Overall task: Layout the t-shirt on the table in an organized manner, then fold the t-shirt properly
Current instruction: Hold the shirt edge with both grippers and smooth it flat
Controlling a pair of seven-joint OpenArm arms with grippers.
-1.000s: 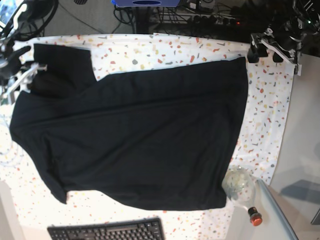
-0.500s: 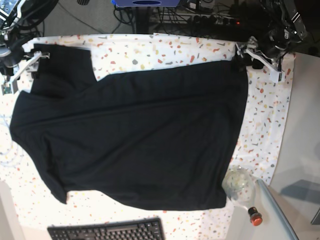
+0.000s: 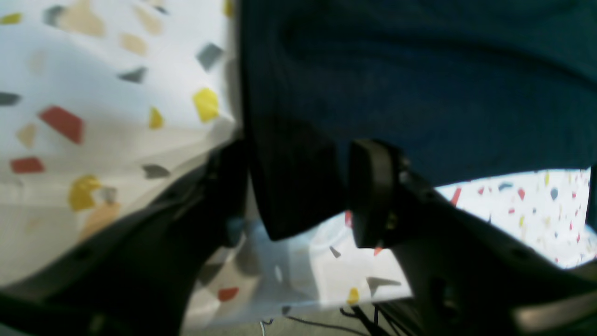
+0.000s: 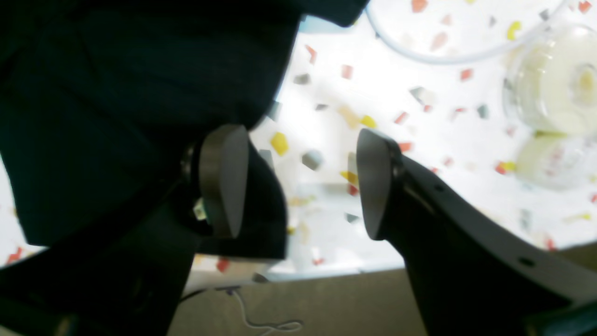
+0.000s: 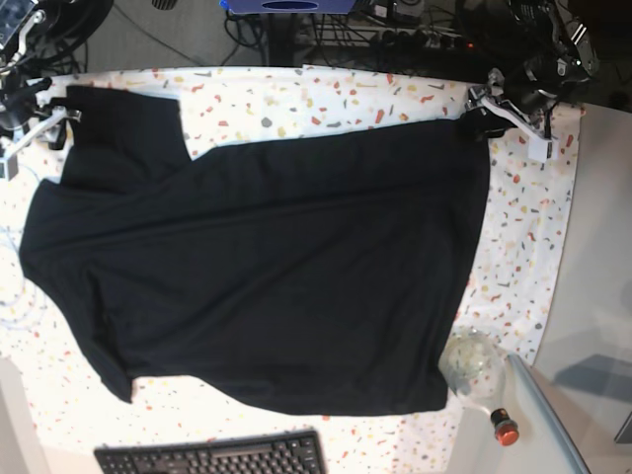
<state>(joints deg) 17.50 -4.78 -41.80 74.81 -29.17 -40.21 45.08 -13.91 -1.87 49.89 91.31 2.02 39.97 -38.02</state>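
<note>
While the t-shirt [image 5: 267,267] lies spread on the table [image 5: 523,247], the left gripper [image 3: 298,191] straddles its corner, jaws parted; the right gripper [image 4: 298,182] gapes beside its sleeve edge.

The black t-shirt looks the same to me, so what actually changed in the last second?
The left gripper came in from the table's far corner to the t-shirt's corner, and its jaws now straddle the fabric. The right gripper shifted slightly along the sleeve edge; its jaws stand open with the sleeve corner at one finger. The t-shirt, keyboard and clear bottle stayed put.
</note>
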